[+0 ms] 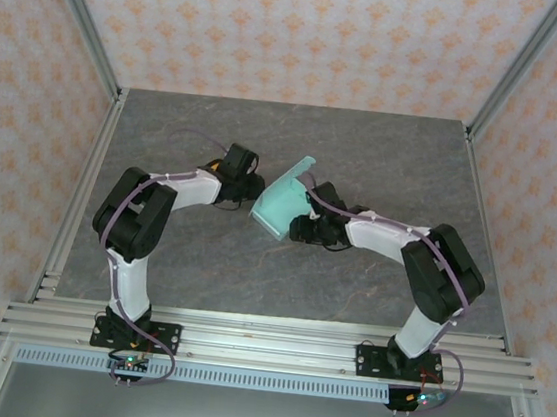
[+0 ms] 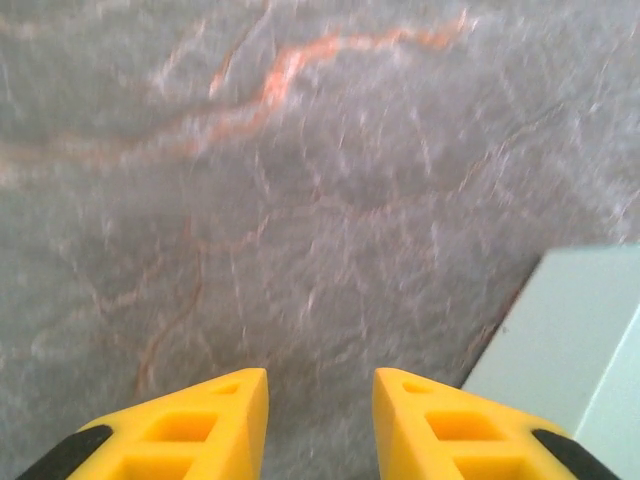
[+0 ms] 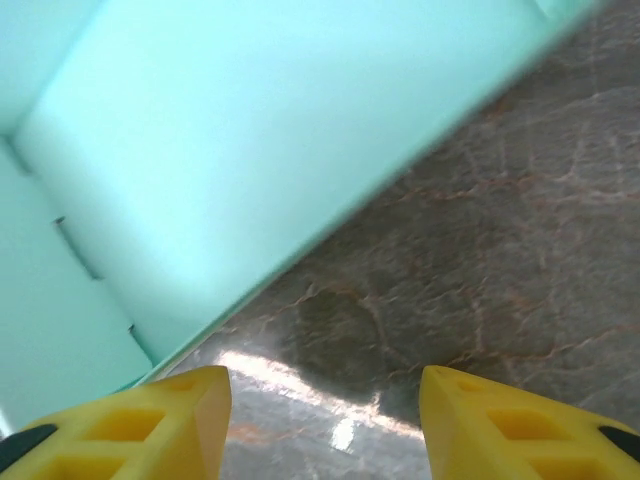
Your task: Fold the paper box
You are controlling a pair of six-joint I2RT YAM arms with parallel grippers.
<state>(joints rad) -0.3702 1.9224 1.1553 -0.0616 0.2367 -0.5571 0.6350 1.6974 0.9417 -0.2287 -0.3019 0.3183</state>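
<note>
The paper box (image 1: 279, 207) is pale mint card, partly folded, standing tilted in the middle of the grey table between both arms. My left gripper (image 1: 251, 191) is just left of it; in the left wrist view the yellow fingers (image 2: 225, 415) are apart over bare table, and the paper box (image 2: 570, 340) lies off to the right, untouched. My right gripper (image 1: 305, 224) is at the box's right side. In the right wrist view its fingers (image 3: 170, 415) stand wide apart with nothing between them, and the box's inner panels and slits (image 3: 250, 150) rise ahead to the left.
The grey marbled table (image 1: 385, 160) has orange veins and is walled by patterned panels with metal posts (image 1: 84, 20). An aluminium rail (image 1: 263, 343) carries the arm bases along the near edge. Free table lies behind the box and to both sides.
</note>
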